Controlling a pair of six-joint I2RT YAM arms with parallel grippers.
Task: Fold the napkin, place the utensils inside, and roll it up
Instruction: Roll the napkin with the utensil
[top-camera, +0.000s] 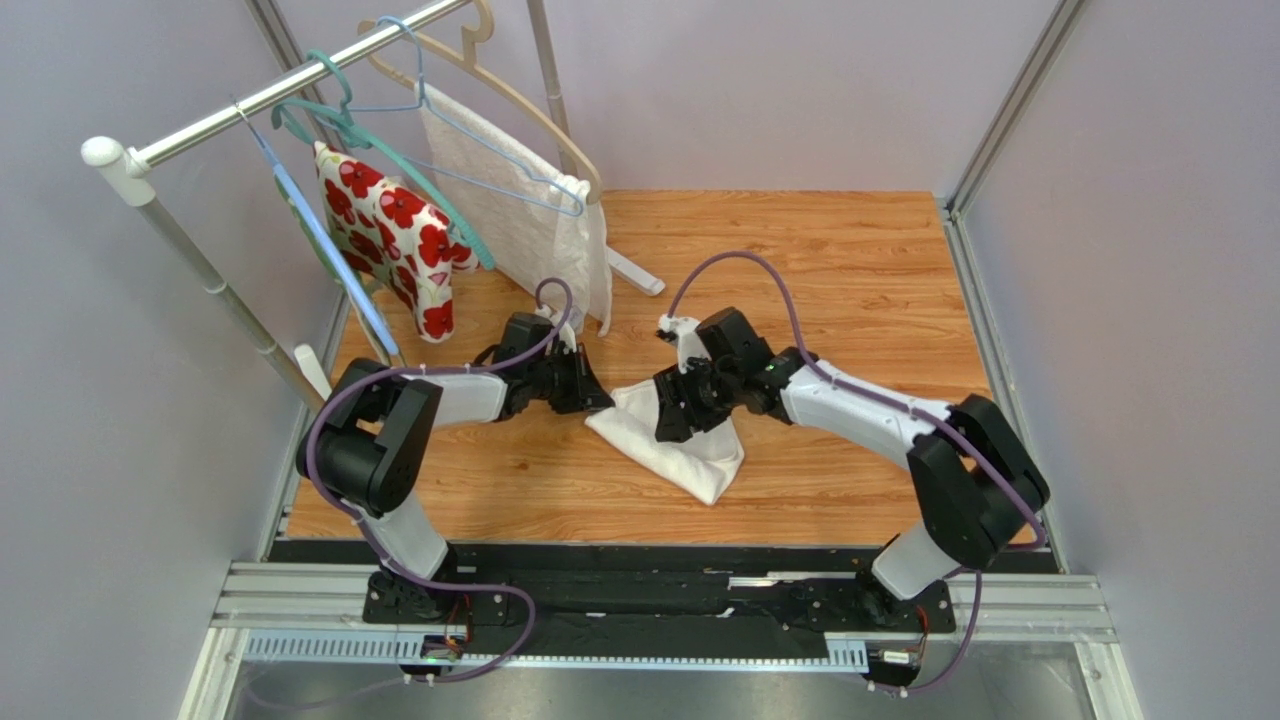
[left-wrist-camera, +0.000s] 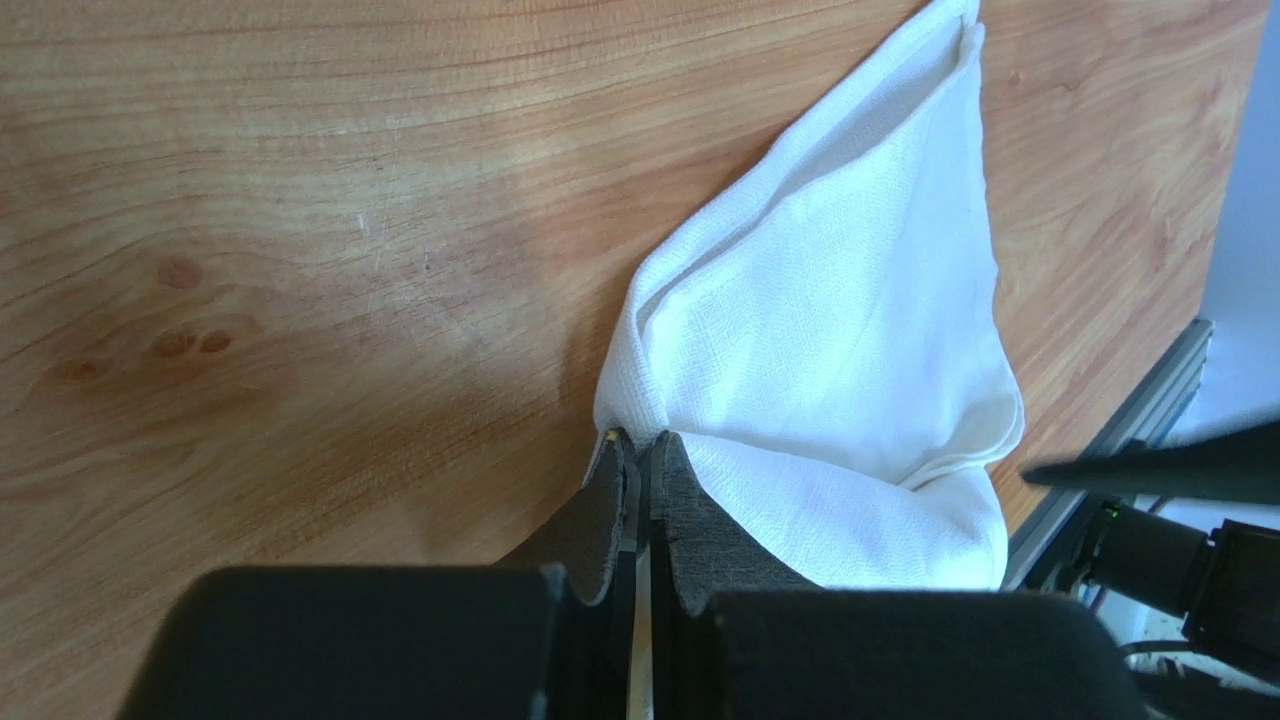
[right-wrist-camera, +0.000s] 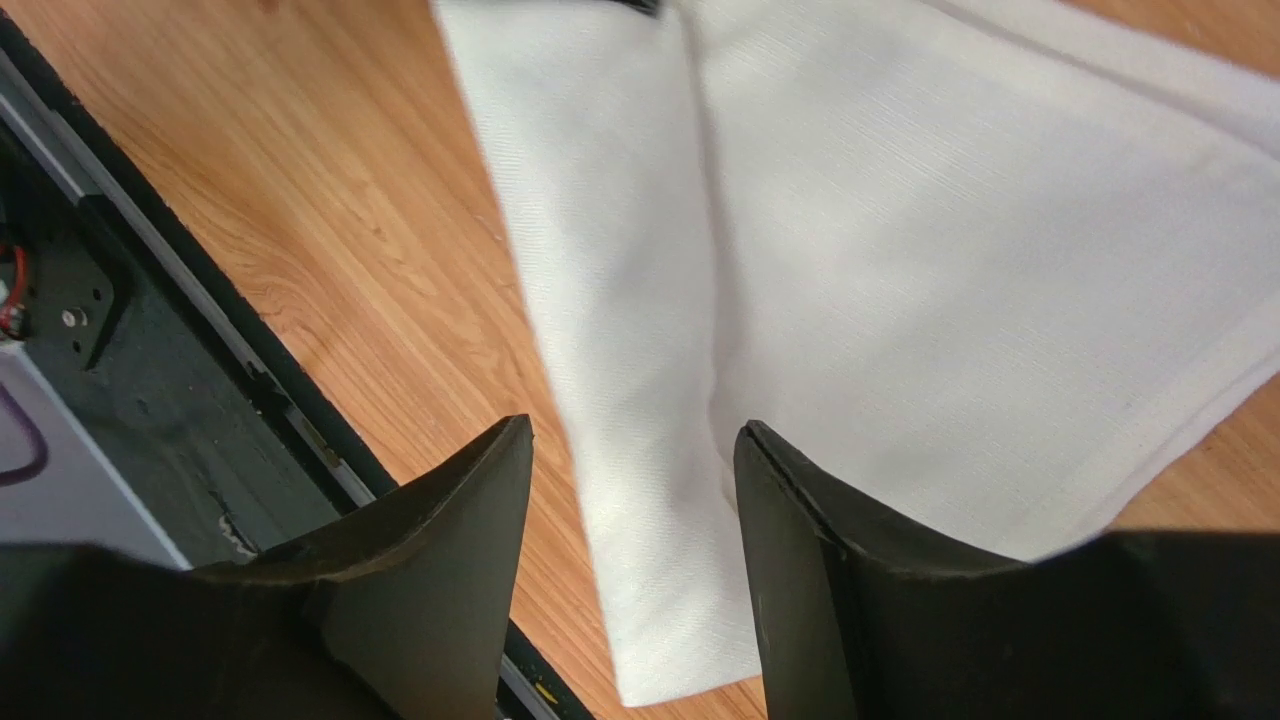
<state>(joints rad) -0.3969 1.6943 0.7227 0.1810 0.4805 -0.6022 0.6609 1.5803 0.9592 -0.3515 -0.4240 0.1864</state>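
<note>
The off-white napkin (top-camera: 679, 438) lies crumpled in a loose fold on the wooden table, between the two arms. My left gripper (top-camera: 595, 395) is at its left corner. In the left wrist view its jaws (left-wrist-camera: 643, 444) are pressed together on a pinch of the napkin (left-wrist-camera: 842, 330) at the cloth's edge. My right gripper (top-camera: 675, 411) hovers over the napkin's middle. Its two fingers (right-wrist-camera: 631, 435) stand well apart above the napkin (right-wrist-camera: 932, 255), holding nothing. The utensils are out of view.
A garment rail (top-camera: 256, 105) crosses the back left with hangers, a red-flowered cloth (top-camera: 394, 233) and a textured white cloth (top-camera: 519, 188). The rail's foot (top-camera: 639, 278) rests on the table behind the grippers. A black metal rail (top-camera: 661, 563) runs along the near edge.
</note>
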